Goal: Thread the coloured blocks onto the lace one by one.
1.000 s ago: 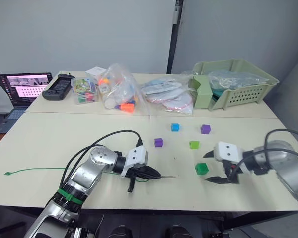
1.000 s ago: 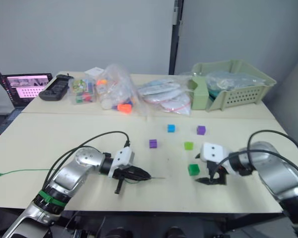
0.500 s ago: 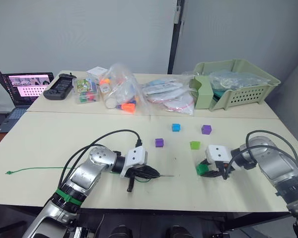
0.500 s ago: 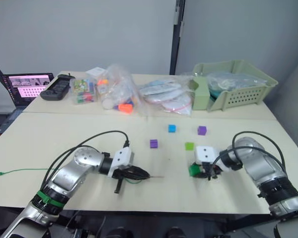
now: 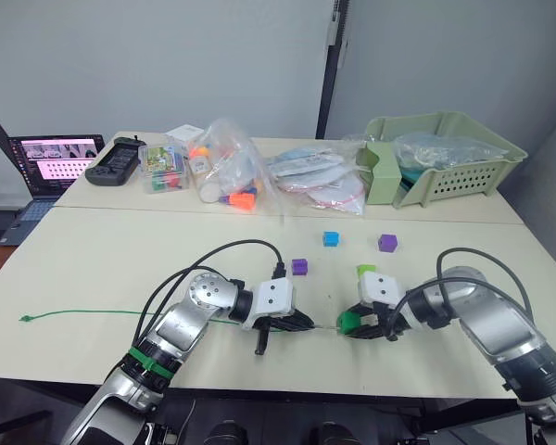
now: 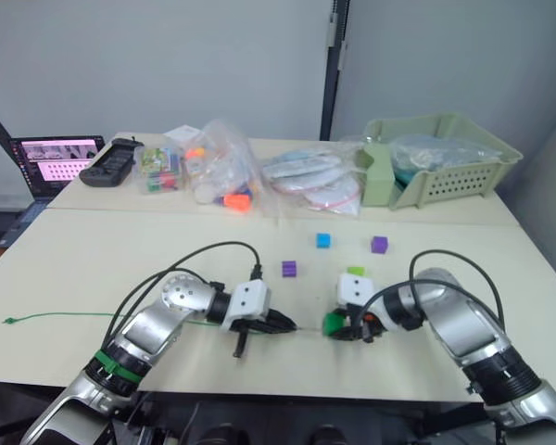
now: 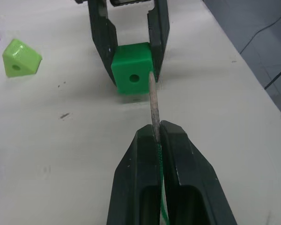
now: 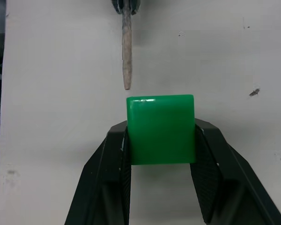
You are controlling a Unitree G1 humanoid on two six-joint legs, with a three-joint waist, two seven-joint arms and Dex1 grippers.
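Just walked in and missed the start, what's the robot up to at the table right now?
It is threading blocks onto a lace. The left gripper pinches the lace by its grey tip, and the right gripper holds the dark green block facing it. The tip sits just off to one side of the block's hole, not yet in. Four other blocks lie loose on the table.

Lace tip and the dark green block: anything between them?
Nothing. In the right wrist view, bare table separates the lace tip from the dark green block in the right claw.
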